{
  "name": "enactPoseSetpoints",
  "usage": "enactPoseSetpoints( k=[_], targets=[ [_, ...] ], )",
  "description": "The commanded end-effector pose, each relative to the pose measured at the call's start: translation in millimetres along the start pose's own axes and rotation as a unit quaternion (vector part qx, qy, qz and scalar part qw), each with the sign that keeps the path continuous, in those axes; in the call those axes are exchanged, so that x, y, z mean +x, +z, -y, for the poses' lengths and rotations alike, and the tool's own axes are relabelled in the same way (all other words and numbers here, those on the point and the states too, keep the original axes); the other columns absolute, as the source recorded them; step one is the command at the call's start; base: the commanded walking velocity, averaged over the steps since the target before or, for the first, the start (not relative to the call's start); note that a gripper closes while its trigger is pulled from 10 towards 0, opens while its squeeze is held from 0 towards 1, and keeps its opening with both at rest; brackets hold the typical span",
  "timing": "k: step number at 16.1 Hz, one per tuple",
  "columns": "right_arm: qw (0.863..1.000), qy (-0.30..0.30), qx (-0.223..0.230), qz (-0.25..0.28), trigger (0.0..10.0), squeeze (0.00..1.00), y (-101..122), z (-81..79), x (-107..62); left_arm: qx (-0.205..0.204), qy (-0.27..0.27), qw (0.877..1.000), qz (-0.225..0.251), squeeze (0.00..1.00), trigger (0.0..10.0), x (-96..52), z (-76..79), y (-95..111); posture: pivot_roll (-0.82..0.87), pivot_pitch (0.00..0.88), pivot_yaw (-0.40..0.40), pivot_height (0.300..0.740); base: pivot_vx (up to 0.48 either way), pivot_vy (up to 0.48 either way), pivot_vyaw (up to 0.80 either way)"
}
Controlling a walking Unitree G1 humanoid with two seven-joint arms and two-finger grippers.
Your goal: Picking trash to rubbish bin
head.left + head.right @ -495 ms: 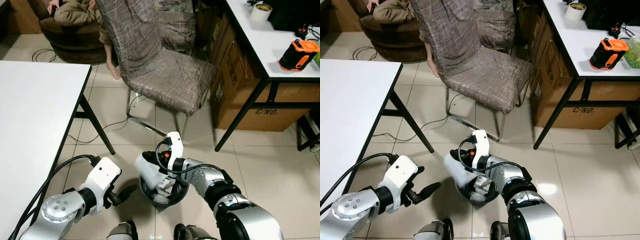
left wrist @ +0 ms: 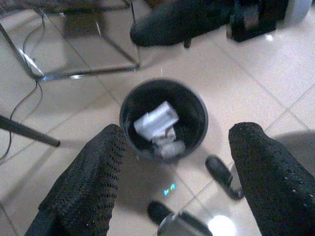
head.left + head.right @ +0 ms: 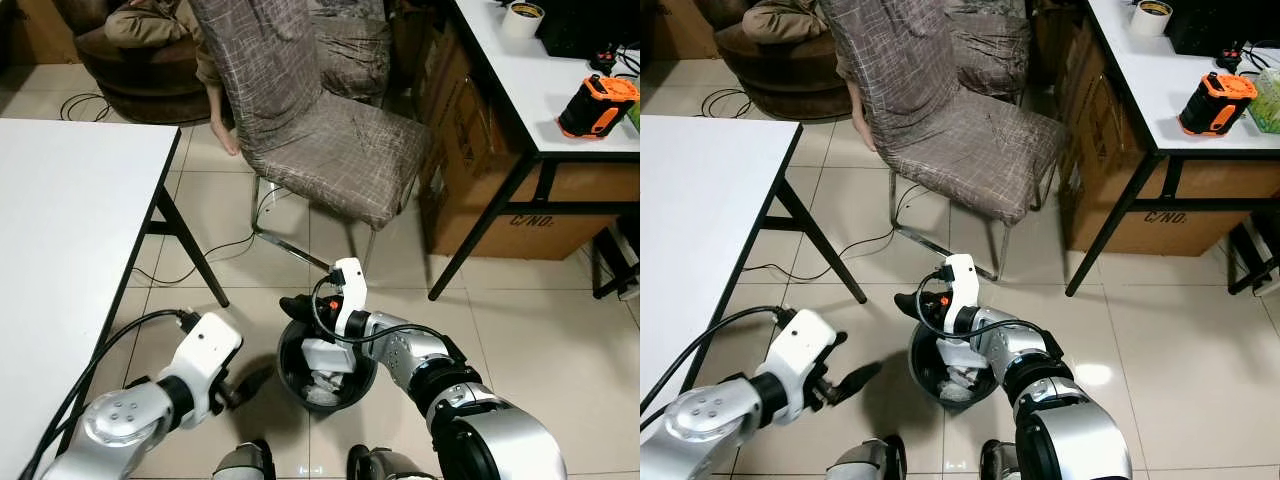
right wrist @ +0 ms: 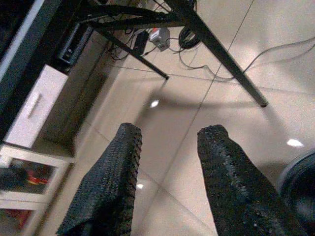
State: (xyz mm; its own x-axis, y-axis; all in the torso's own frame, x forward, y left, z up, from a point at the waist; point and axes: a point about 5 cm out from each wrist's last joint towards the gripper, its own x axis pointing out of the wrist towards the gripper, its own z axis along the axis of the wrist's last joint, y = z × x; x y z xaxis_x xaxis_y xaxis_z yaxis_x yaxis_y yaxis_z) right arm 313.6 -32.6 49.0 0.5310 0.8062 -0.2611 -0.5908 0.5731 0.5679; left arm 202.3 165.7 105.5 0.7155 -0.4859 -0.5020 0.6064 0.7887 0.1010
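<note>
I see the black rubbish bin [image 3: 326, 367] on the floor between my two arms. The white trash [image 2: 156, 120] lies inside it, on top of some crumpled bits. My right gripper [image 3: 293, 306] hangs just over the bin's rim, and its jaws are spread with nothing in them. My left gripper [image 3: 250, 380] is well above the floor, higher than the bin, and its jaws are spread wide too. A grey chair [image 3: 330, 150] stands just past the bin. A white bench [image 3: 70, 220] is on my left.

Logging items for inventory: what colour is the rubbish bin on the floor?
Black; the rubbish bin shows best in the left wrist view.
</note>
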Motion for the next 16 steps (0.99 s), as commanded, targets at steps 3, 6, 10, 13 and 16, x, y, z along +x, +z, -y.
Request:
enactPoseSetpoints(
  k=[3, 6, 10, 13, 16],
  targets=[
    [0.99, -0.073, -0.113, 0.034, 10.0, 0.0, 3.3, 14.0, -21.8, -0.053, 0.099, 0.991, 0.068, 0.0, 10.0, 19.6, -11.8, 15.0, -0.02, 0.153, -0.023, 0.74, 0.0, 0.0, 0.0],
    [0.976, -0.128, -0.157, 0.077, 10.0, 0.0, 15.5, 17.2, -54.5, -0.083, 0.107, 0.986, 0.096, 0.0, 10.0, 26.2, -7.1, 24.9, -0.05, 0.117, -0.029, 0.74, 0.0, 0.0, 0.0],
    [0.933, -0.246, -0.216, 0.148, 10.0, 0.0, 41.5, 4.7, -97.2, -0.094, 0.15, 0.977, 0.117, 0.0, 10.0, 23.7, -10.2, 31.5, -0.06, 0.091, -0.037, 0.74, 0.0, 0.0, 0.0],
    [0.895, -0.3, -0.254, 0.214, 10.0, 0.0, 57.0, -19.1, -126.6, -0.065, 0.175, 0.973, 0.133, 0.0, 10.0, 9.1, -14.4, 43.8, -0.05, 0.073, -0.037, 0.74, 0.0, 0.0, 0.0],
    [0.883, -0.318, -0.252, 0.233, 10.0, 0.0, 63.2, -34.4, -136.0, -0.064, 0.178, 0.97, 0.152, 0.0, 10.0, 5.8, -17.7, 60.7, -0.05, 0.048, -0.033, 0.74, 0.0, 0.0, 0.0]
  ],
)
